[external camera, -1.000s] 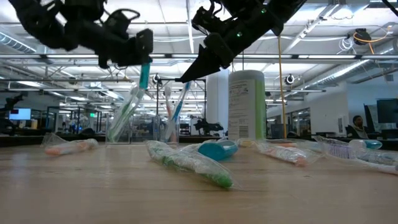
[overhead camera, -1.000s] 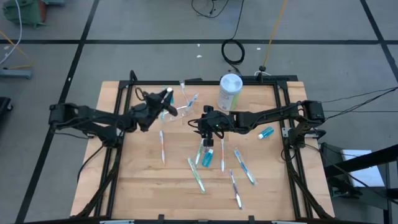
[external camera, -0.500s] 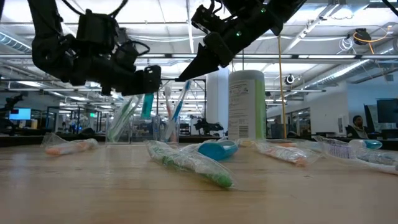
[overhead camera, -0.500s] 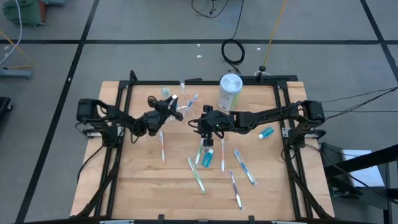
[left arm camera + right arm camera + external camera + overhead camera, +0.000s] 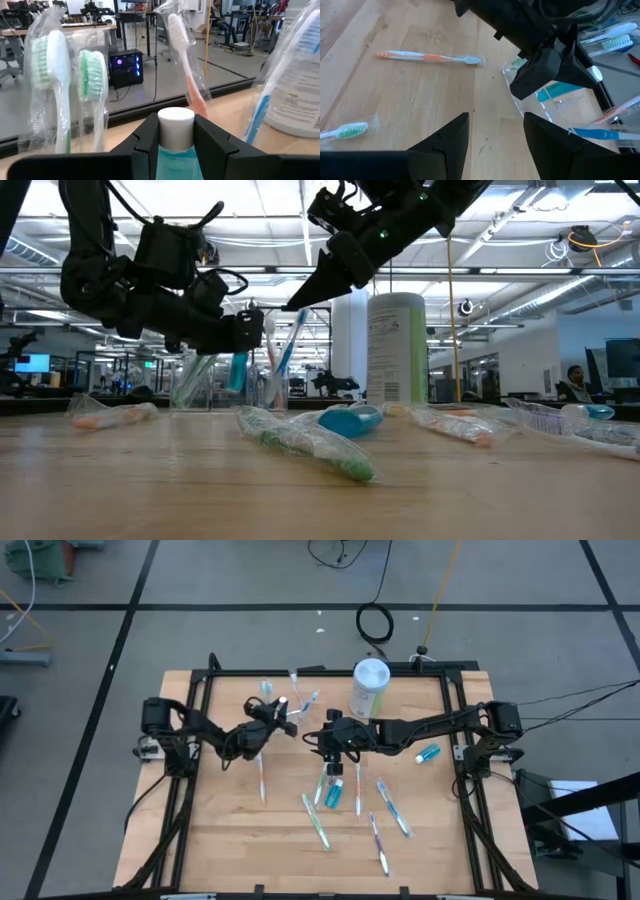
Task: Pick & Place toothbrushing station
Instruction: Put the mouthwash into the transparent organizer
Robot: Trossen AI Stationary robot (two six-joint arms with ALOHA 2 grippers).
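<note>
The clear cup (image 5: 215,388) stands at the table's far middle with several wrapped toothbrushes (image 5: 50,75) upright in it. My left gripper (image 5: 274,712) is just above the cup's mouth, shut on a teal tube (image 5: 238,370) with a white cap (image 5: 176,121). The tube's body reaches down inside the cup (image 5: 520,102). My right gripper (image 5: 495,134) hangs open over the table's middle, right of the cup, with nothing between its fingers. My left gripper pinches the teal tube between its two fingers (image 5: 209,142), by the white cap (image 5: 176,150). The fingers come level from the table's left and lie across the tube. The tube hangs below them (image 5: 559,92) into the cup; whether its lower end rests on anything is not visible.
A tall pale-green canister (image 5: 369,688) with a white lid stands right of the cup. Wrapped toothbrushes (image 5: 318,822) lie scattered over the table's middle and near right. An orange one (image 5: 427,57) lies near the cup. Teal tubes (image 5: 428,752) lie at the right and middle.
My left gripper has come down with the teal tube toward the cup and shifted slightly toward the table's right. The tube, held above the cup a second ago, now hangs inside it.
</note>
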